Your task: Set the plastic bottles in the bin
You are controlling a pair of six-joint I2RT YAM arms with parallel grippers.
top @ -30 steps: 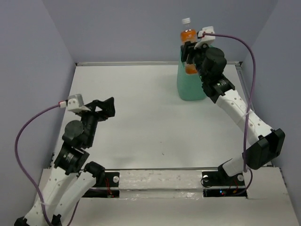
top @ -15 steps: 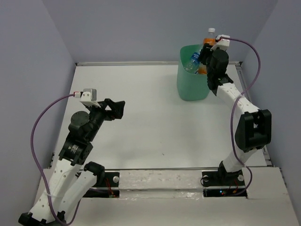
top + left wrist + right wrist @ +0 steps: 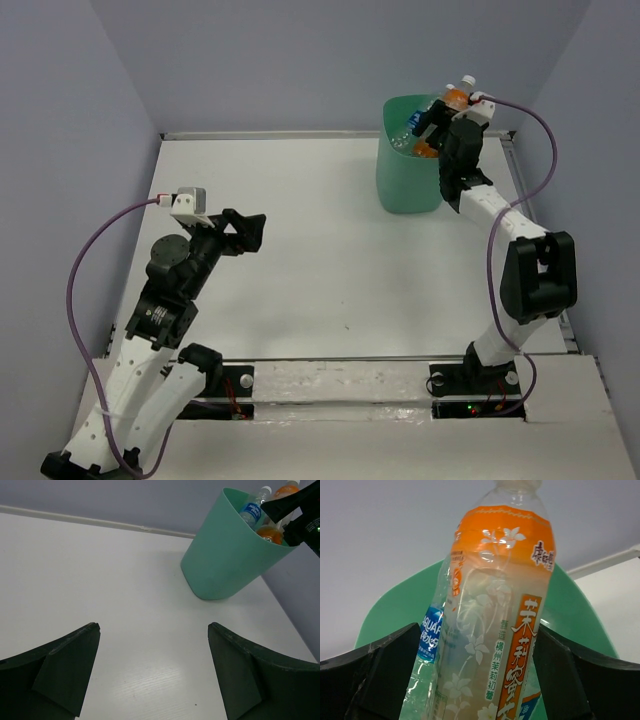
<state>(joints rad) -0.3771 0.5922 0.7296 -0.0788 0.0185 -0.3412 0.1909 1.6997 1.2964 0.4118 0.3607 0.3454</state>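
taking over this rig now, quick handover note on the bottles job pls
Left gripper: open, empty, hovering over the table, away from the bin.
Right gripper: at the bin's mouth, jaws spread either side of the orange-label bottle, a gap on one side, so not clamped.
Done: that bottle leans in the bin, neck above the rim; a blue-label bottle is inside too.
To do: no bottle visible outside the bin; check the orange one settles, then pull the right arm back.

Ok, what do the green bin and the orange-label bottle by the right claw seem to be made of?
Green bin: likely moulded plastic, opaque mint, smooth with a soft satin sheen. Orange-label bottle: thin clear glossy plastic, see-through walls, wrapped in a printed film label; the exact plastic is unclear.
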